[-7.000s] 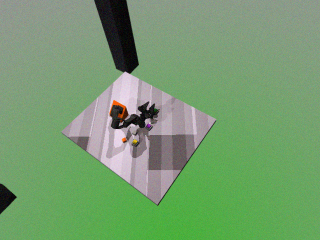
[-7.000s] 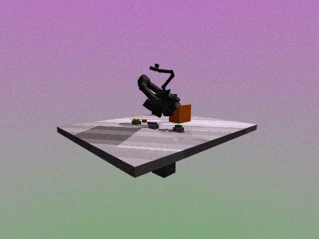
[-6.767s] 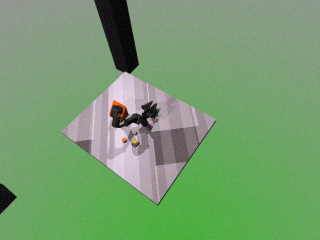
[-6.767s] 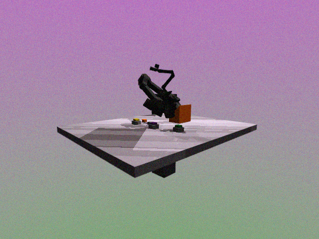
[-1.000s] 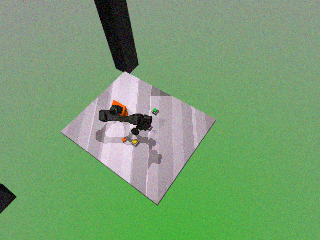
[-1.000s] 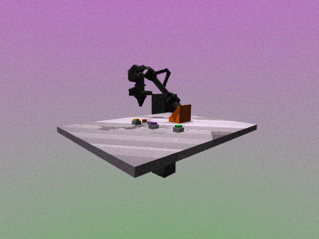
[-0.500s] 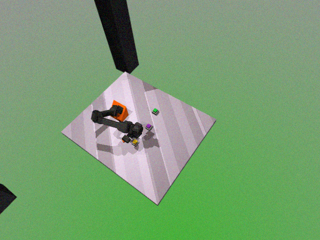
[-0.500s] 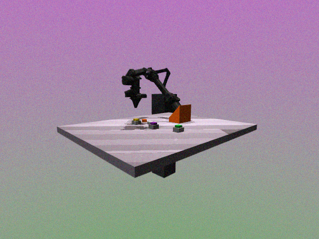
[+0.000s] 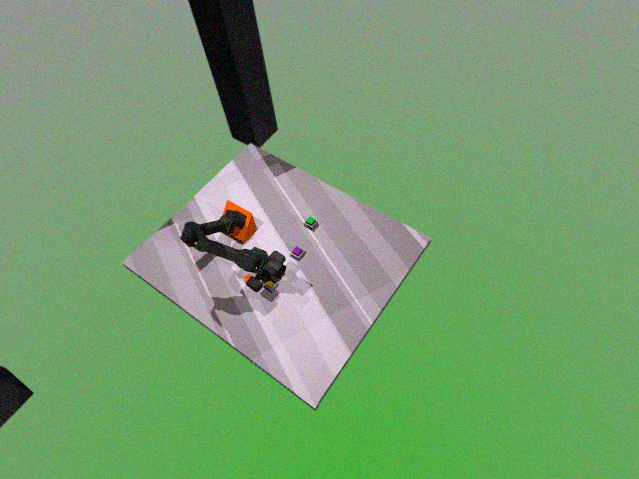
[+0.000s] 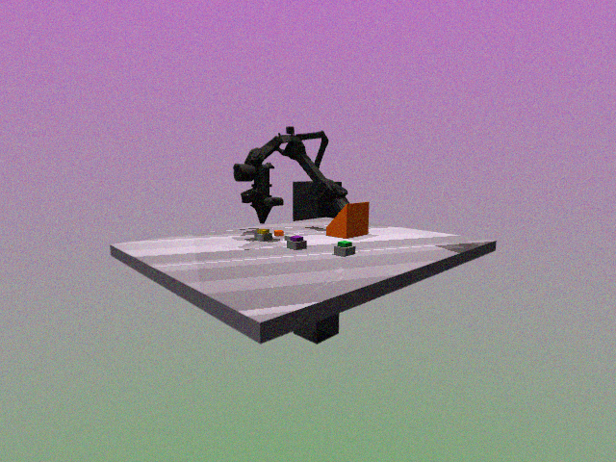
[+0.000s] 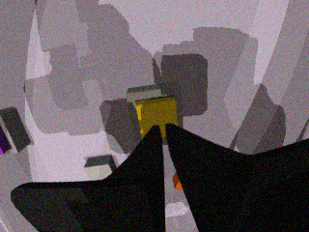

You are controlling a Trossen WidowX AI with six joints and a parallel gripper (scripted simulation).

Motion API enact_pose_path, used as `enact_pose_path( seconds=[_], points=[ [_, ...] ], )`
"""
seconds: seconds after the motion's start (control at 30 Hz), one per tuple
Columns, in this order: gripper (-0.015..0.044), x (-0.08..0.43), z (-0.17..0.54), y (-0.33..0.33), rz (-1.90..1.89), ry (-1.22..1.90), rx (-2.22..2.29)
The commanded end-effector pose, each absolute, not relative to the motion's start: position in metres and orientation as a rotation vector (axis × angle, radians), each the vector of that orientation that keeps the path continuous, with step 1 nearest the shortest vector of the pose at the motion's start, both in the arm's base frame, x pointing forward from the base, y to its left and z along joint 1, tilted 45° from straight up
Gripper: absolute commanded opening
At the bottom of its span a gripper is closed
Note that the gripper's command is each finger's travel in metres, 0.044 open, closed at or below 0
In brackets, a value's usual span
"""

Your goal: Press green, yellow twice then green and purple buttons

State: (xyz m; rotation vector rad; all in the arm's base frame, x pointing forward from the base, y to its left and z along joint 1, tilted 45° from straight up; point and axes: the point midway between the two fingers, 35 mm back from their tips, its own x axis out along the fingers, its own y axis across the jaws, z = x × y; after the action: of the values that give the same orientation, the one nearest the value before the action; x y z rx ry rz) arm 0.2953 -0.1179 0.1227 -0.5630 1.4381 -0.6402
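Observation:
My gripper (image 10: 262, 221) (image 11: 162, 130) is shut and empty, pointing down a little above the yellow button (image 9: 269, 284) (image 10: 263, 231) (image 11: 157, 112). In the wrist view its tips overlap the near edge of the yellow cap; a small gap shows between tips and button in the exterior view. The purple button (image 9: 297, 251) (image 10: 296, 239) (image 11: 3, 143) stands on its grey base, cut by the left edge of the wrist view. The green button (image 9: 310, 220) (image 10: 344, 243) stands farther off and is out of the wrist view. Both caps look raised. The arm partly hides the yellow button in the top view.
A small orange block (image 9: 247, 278) (image 10: 278, 232) (image 11: 178, 182) lies near the yellow button. A light grey block (image 11: 98, 168) lies between the yellow and purple buttons. A large orange wedge (image 9: 249, 227) (image 10: 356, 218) stands beside the arm's base.

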Motion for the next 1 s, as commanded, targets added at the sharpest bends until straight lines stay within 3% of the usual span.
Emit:
enact_pose_path(
  seconds=[0.0, 0.97],
  points=[
    [0.0020, 0.292, 0.115, -0.124, -0.639, 1.451, -0.571],
    [0.0020, 0.292, 0.099, -0.141, -0.640, 1.451, -0.573]
  ],
)
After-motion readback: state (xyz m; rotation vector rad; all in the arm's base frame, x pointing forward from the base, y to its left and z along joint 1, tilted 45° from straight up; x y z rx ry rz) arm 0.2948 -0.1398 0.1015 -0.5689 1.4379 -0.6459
